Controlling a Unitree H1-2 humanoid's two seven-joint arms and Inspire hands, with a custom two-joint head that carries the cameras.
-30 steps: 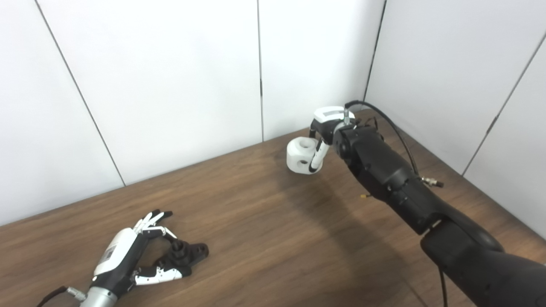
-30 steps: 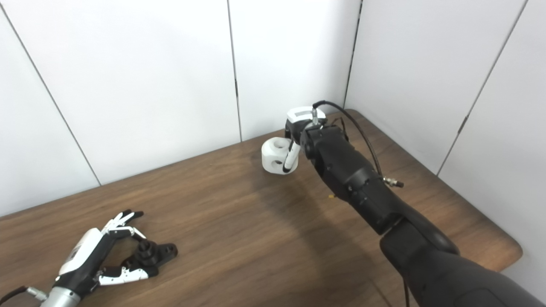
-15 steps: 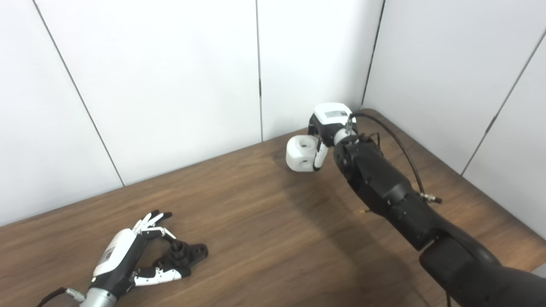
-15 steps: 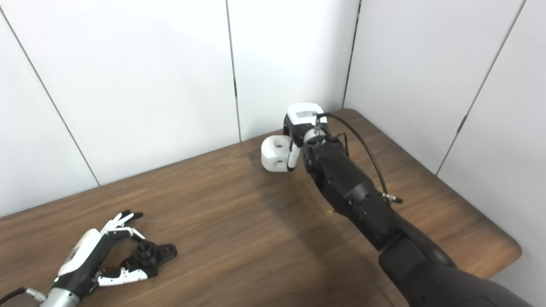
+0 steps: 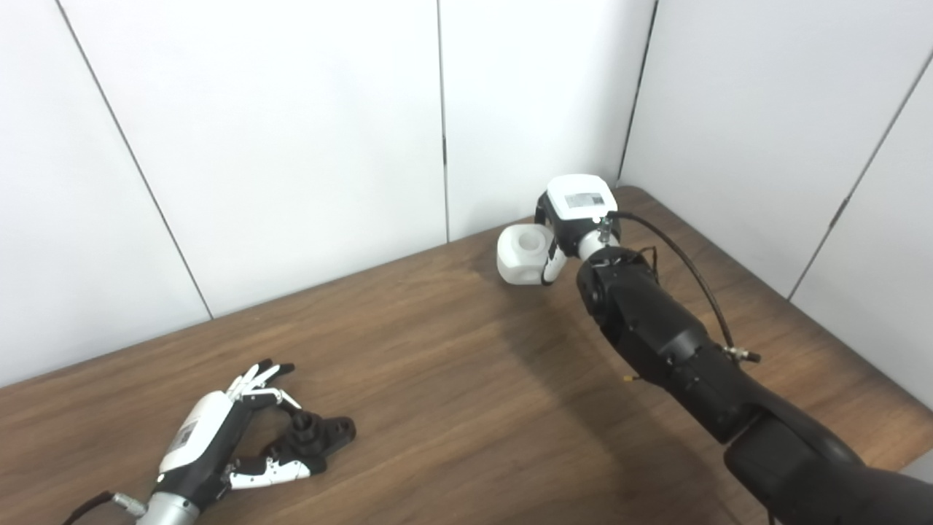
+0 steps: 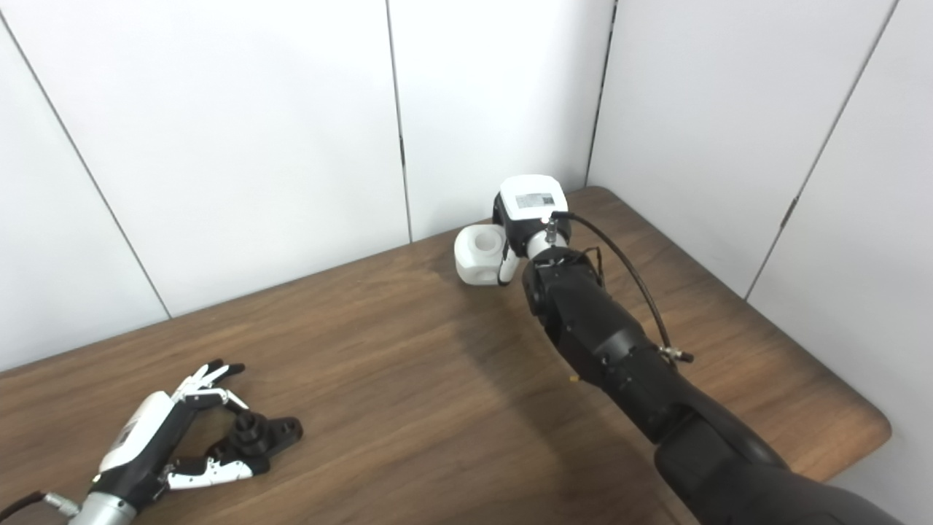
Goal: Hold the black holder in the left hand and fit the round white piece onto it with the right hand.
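Brown wooden counter (image 5: pixel 452 408): right hand (image 5: pixel 572 215) clamped on round white plastic piece (image 5: pixel 521 255) at far edge; left hand (image 5: pixel 219 437), fingers spread, cradling black holder (image 5: pixel 321 434) lying near front-left corner.

Open tabletop between the two hands

A broad stretch of bare wooden table (image 5: pixel 452 379) lay between the black holder (image 5: pixel 321 434) at the near left and the round white piece (image 5: pixel 521 255) at the far right, with nothing standing on it. White wall panels (image 5: pixel 291 146) closed off the far side and the right edge.
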